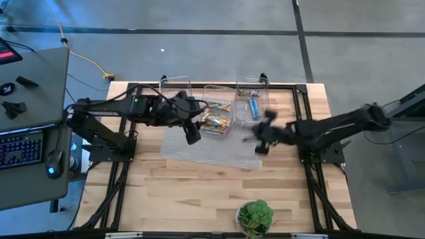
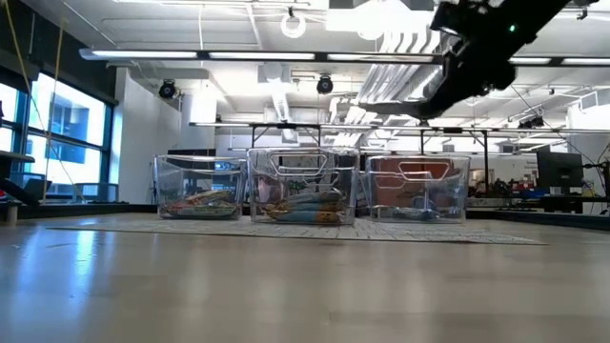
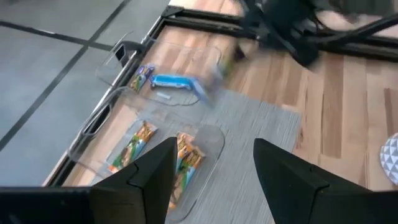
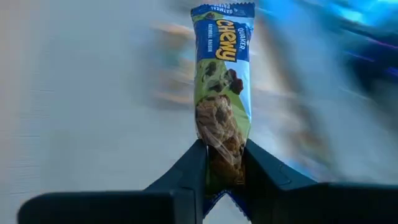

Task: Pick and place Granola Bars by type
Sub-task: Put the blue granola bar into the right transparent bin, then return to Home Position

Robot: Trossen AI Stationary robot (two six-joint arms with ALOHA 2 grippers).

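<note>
My right gripper is shut on a blue-and-green wrapped granola bar. It is over the grey mat, just near of the right clear bin; it also shows in the high view. My left gripper is open and empty, over the left edge of the middle bin; it also shows in the high view. Green-gold bars lie in the middle bin. Blue bars lie in the right bin. My right gripper pinches one short end of the bar between its two fingers. The bar lies along the fingers and sticks out past their tips, with its printed face showing. Its free end touches nothing in the right wrist view.
Three clear bins stand in a row on the mat at the table's far side: left, middle, right. A potted plant stands at the near edge. A desk with a keyboard is to the left of the table.
</note>
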